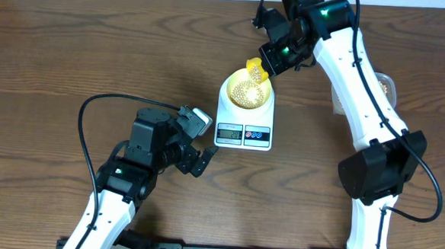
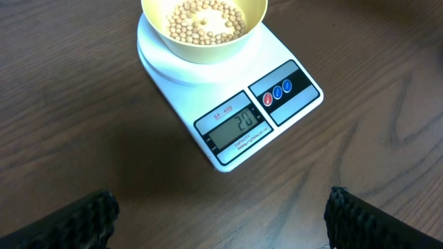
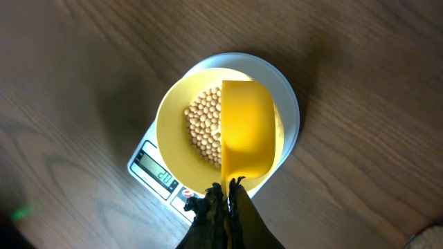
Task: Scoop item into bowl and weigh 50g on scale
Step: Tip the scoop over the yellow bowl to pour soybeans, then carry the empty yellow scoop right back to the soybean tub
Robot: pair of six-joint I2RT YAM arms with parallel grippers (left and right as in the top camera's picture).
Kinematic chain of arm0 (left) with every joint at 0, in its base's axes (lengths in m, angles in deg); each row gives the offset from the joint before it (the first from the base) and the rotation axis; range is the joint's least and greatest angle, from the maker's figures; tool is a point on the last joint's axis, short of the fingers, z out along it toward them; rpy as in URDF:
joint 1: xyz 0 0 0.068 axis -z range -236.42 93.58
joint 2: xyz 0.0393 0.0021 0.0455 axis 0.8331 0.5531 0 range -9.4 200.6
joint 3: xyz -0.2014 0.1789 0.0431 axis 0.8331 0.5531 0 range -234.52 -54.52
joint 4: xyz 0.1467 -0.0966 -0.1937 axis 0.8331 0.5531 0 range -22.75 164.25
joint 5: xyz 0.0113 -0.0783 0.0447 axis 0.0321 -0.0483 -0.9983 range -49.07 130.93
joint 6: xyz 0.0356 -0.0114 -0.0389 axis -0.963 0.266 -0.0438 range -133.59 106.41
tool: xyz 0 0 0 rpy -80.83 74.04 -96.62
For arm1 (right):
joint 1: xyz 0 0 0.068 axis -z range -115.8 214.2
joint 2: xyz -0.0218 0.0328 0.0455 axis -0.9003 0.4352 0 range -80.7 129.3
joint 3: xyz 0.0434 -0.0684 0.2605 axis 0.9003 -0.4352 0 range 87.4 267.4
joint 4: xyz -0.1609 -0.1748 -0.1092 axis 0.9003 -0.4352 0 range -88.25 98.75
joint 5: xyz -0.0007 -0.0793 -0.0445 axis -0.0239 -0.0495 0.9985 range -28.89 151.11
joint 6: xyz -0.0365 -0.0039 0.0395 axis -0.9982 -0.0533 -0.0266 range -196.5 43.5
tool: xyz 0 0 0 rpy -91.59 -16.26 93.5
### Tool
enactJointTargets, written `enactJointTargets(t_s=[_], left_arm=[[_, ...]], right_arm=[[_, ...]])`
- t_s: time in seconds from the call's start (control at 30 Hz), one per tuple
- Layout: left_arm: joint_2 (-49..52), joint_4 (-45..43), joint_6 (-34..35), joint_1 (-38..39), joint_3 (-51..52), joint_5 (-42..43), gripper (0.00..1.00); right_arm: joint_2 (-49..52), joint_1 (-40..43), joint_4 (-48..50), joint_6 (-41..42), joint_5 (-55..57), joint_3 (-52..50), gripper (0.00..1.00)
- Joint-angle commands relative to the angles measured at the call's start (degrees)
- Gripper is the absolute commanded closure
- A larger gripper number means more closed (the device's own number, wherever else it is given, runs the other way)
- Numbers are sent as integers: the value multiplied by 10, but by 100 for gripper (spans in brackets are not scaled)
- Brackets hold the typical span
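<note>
The pale-yellow bowl (image 1: 232,85) stands on the white scale (image 1: 244,135) and holds a layer of tan beans (image 1: 245,95). My right gripper (image 1: 275,60) is shut on the handle of a bright yellow measuring spoon (image 1: 256,70), held tilted over the bowl's far right rim. In the right wrist view the spoon (image 3: 249,131) covers the right half of the bowl (image 3: 169,131), and beans (image 3: 204,124) show to its left. Beans show in the spoon in the overhead view. My left gripper (image 2: 221,221) hangs open over bare table in front of the scale (image 2: 297,104), nothing between its fingertips (image 2: 90,214).
A clear tub (image 1: 385,86) with beans sits at the right, mostly hidden behind the right arm. The scale's display (image 2: 234,124) is lit, facing the left arm. Brown wooden table (image 1: 73,56) surrounds everything.
</note>
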Motion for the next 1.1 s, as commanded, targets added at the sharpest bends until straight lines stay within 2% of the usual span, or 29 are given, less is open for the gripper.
enactJointTargets(t_s=[0.0,0.2,0.6,0.8,1.07], left_arm=[[1,0,-8,-2,-2,-3,2],[1,0,-8,-2,-2,-3,3],[1,-1,-8,-2,-2,-3,2],[1,0,-8,-2,-2,-3,2],[1,0,-8,-2,-2,-3,2]], right_arm=[[-9,-4,-1,-50,2,14,99],[-9,-16,0,-85,10,14,99],[-10,-76,1,-137,193,24,99],[-10,-74,6,-117,180,31,99],[-17,-17,-8,-38,78,60,99]])
